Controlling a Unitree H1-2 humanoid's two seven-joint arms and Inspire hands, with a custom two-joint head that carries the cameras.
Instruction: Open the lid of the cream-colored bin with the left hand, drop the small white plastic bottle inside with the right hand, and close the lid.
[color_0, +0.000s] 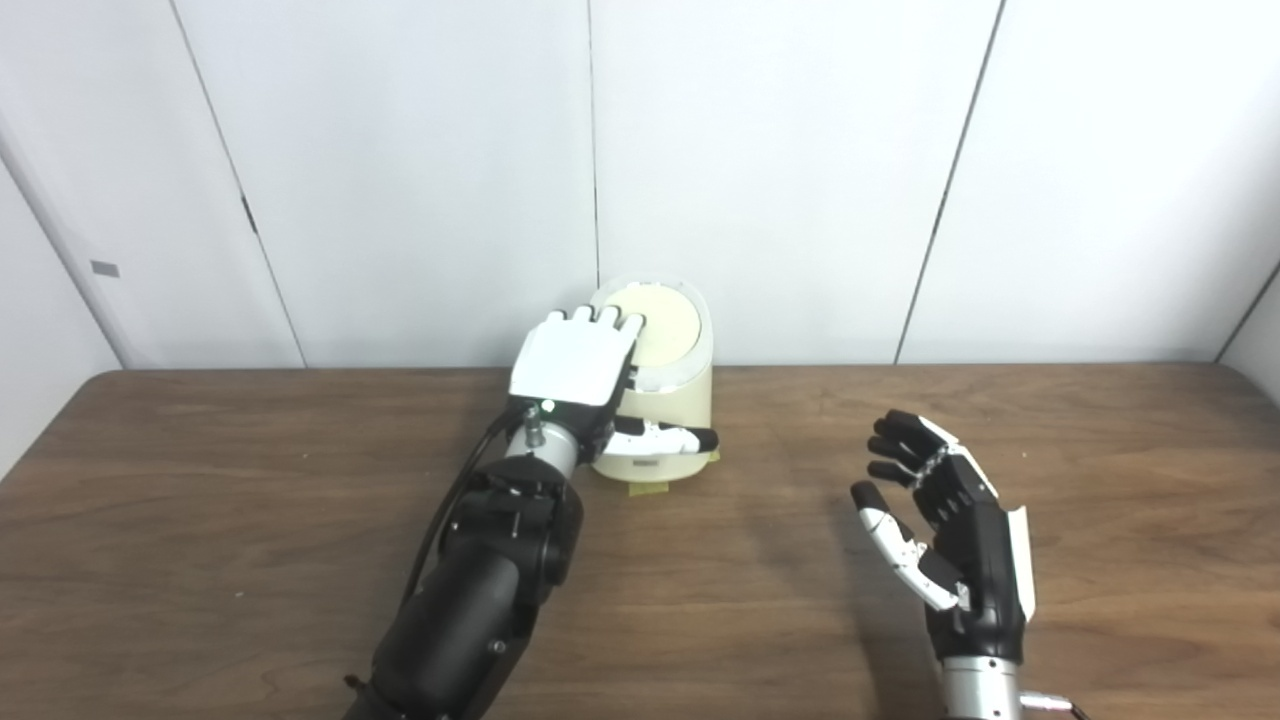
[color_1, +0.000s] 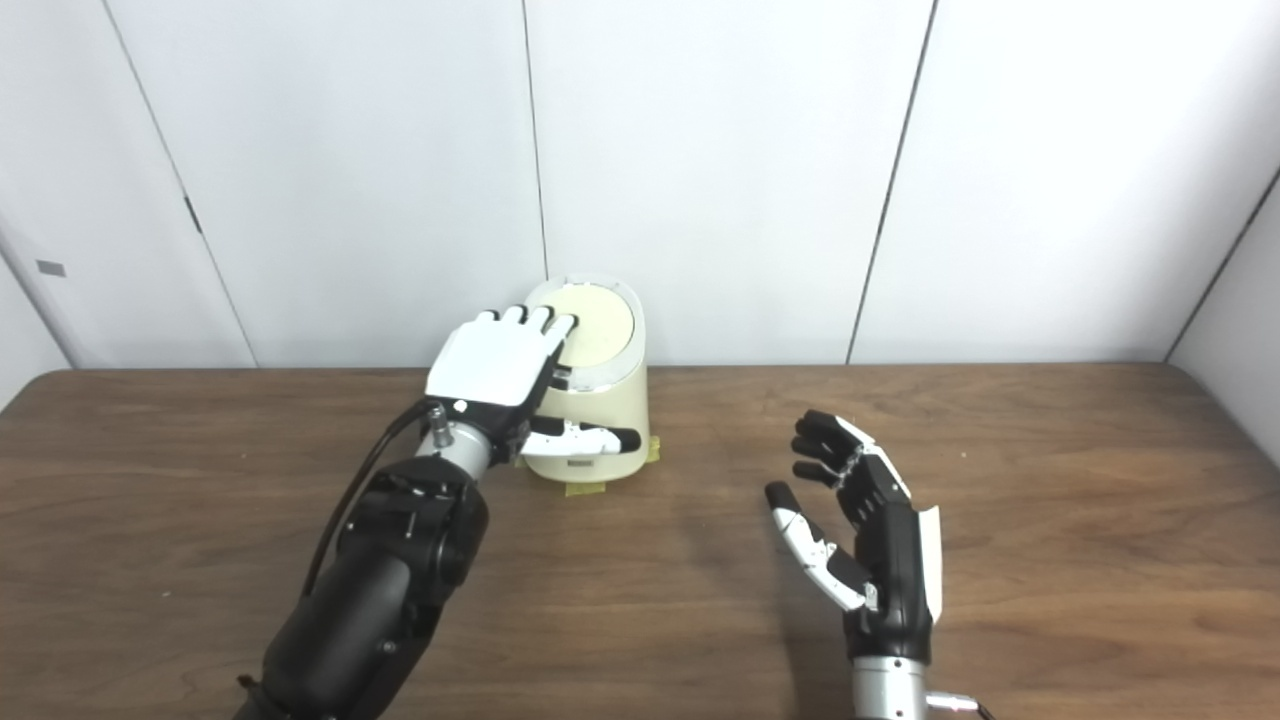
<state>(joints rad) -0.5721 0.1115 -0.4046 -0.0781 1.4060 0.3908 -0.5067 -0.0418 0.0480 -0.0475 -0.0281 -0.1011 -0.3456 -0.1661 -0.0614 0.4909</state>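
The cream-colored bin (color_0: 680, 395) stands at the back of the table against the wall. Its round lid (color_0: 665, 322) lies flat and shut on top. My left hand (color_0: 578, 362) rests palm down over the lid's left edge, fingers stretched out on the lid, thumb across the bin's front; it grips nothing. My right hand (color_0: 945, 520) hovers open over the table to the right of the bin, fingers spread and empty. No small white plastic bottle shows in either view.
The brown wooden table (color_0: 200, 520) runs the full width of both views. White wall panels (color_0: 780, 150) stand right behind the bin. Yellow tape (color_0: 648, 489) sticks out under the bin's base.
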